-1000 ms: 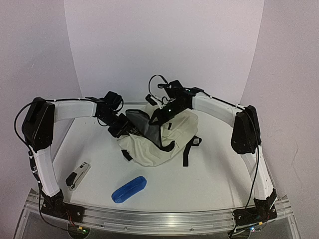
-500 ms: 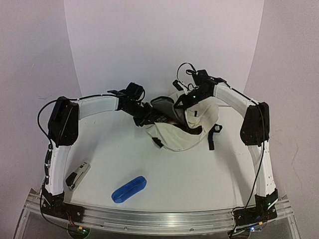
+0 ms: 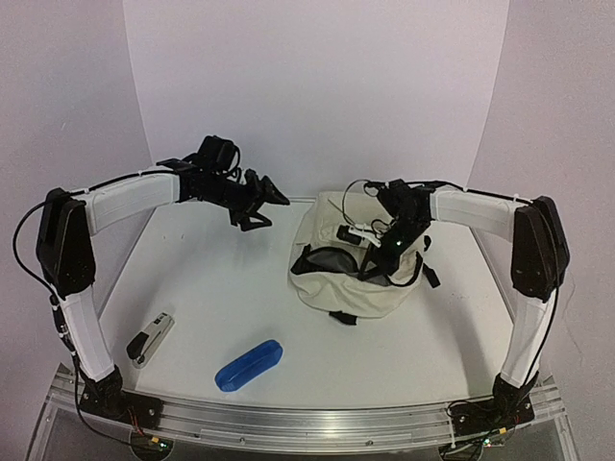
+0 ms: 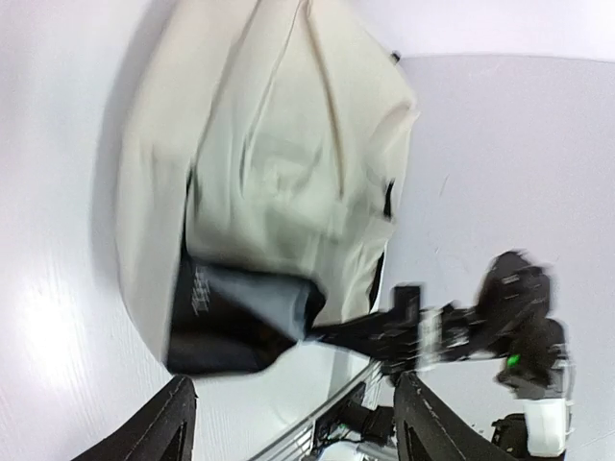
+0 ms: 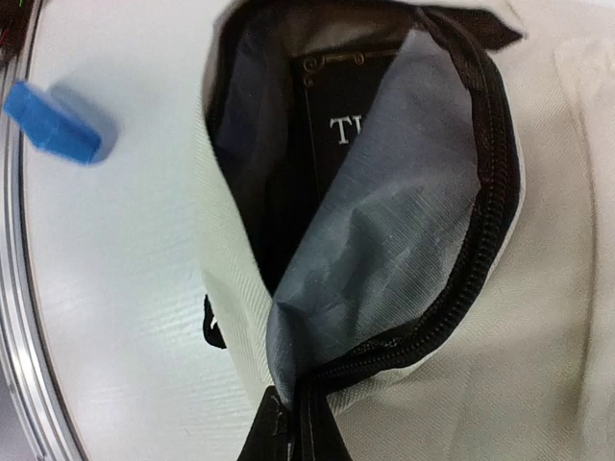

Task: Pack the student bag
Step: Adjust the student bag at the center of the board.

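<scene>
The cream backpack [image 3: 370, 293] lay slumped on the right half of the desk [image 3: 211, 288]. Its black zipper [image 5: 498, 163] was undone and the mouth gaped, with grey lining and a dark book [image 5: 346, 106] showing inside. The right jaws were pinched shut on the backpack's zipper edge at one end of that mouth. The left jaws stood wide apart and empty above the desk, well to the left of the backpack. Near the front edge lay a blue pencil case [image 3: 249, 364] and, left of it, a stapler [image 3: 151, 338].
</scene>
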Controlling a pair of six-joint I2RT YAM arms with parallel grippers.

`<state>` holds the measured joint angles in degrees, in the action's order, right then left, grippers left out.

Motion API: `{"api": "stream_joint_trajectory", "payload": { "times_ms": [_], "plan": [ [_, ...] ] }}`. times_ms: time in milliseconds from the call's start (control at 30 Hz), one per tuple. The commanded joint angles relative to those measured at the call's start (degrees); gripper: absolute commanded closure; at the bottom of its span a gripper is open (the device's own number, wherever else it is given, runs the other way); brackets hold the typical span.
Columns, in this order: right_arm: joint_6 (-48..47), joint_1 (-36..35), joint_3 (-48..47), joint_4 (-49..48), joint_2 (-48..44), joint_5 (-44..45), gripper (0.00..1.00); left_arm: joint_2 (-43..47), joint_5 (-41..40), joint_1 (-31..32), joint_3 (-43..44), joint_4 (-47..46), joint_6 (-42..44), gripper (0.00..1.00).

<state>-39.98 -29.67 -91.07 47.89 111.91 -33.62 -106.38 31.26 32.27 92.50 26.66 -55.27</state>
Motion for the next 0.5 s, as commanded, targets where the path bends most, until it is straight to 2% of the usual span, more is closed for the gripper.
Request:
{"api": "stream_joint_trajectory", "payload": {
  "times_ms": [0,67,100,167,233,367,467],
  "plan": [
    [-9.54,0.16,4.54,10.38,-5.02,2.1,0.93,-1.47,-2.22,-2.44,4.37,4.81,6.97,0.28],
    [-10.29,0.32,4.32,12.09,-6.73,1.71,0.73,-3.95,-2.5,-2.44,7.8,8.42,9.67,0.28],
    [-10.29,0.5,3.05,13.13,-7.18,0.75,0.58,-5.1,-2.31,-2.45,9.14,9.57,11.06,0.28],
    [-8.54,0.61,-0.39,14.44,-7.43,-1.66,0.42,-7.21,-1.7,-2.4,10.59,10.2,12.65,0.29],
    [-5.62,0.97,-4.71,15.34,-6.72,-4.28,0.36,-8.52,-0.99,-2.08,11.56,10.66,14.74,0.29],
    [-0.4,2.36,-11.03,15.34,-4.43,-7.18,0.38,-9.76,-2.47,-0.04,12.88,12.89,19.11,0.3],
    [1.01,3.23,-13.64,15.58,-2.77,-7.82,0.39,-9.38,-2.28,0.5,10.92,12.84,19.27,0.3]
  ]
}}
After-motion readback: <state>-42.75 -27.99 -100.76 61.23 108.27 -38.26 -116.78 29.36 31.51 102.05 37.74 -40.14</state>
